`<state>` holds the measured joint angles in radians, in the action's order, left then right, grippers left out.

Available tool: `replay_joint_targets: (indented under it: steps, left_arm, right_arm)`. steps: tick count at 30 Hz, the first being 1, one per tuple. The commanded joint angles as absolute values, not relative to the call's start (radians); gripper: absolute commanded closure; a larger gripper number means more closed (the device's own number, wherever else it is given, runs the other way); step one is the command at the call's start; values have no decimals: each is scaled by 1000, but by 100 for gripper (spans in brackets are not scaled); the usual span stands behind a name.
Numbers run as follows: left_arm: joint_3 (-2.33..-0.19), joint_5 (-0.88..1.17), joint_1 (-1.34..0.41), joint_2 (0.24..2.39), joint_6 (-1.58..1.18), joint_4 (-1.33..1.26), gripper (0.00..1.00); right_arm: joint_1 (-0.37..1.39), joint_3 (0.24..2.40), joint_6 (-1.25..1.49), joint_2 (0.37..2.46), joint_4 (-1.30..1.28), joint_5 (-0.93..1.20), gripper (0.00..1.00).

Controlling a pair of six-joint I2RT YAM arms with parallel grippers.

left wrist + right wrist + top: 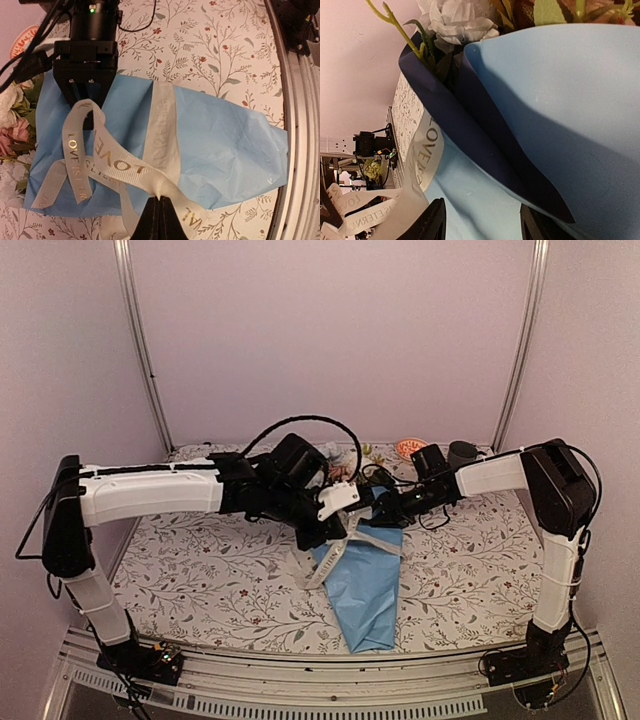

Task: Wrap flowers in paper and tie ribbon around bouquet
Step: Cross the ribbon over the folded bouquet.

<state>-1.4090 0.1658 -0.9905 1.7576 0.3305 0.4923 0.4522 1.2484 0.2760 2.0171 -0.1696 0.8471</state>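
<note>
One container worth talking about: the paper (225, 140) rolled into a cone, light blue outside and navy inside. It makes up the bouquet (365, 585), which lies on the bench (200, 570) with its open mouth toward the far side. The flowers (455, 20) sit in that mouth, with white and pink blooms plus green leaves poking out. The ribbon (162, 130), cream with gold lettering, bands the cone and flops into loose loops on top. The left end effector (159, 212) is pinched fully together on a ribbon strand over the cone. The right end effector (482, 222) has its fingers apart near the mouth, straddling the light blue paper; can't tell if they touch it.
</note>
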Motion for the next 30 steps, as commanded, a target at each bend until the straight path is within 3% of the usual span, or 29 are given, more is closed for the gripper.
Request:
replay_joint_targets:
  steps: [1, 7, 11, 20, 30]
  left_arm:
    - [-1394, 110, -1083, 1679, 287, 586, 100]
    - [-1424, 55, -1175, 1615, 265, 623, 100]
    - [-1384, -40, -1159, 1609, 277, 509, 100]
    - [-1489, -114, -947, 1872, 229, 332, 100]
    - [-1525, -8, -890, 2090, 178, 295, 100]
  right_arm:
    - [445, 1239, 271, 2009, -166, 836, 47]
    - [445, 1239, 263, 2023, -177, 826, 47]
    - [446, 1241, 253, 2029, -187, 821, 47]
    - [445, 1244, 239, 2024, -205, 833, 48]
    - [413, 1262, 362, 1906, -140, 748, 50]
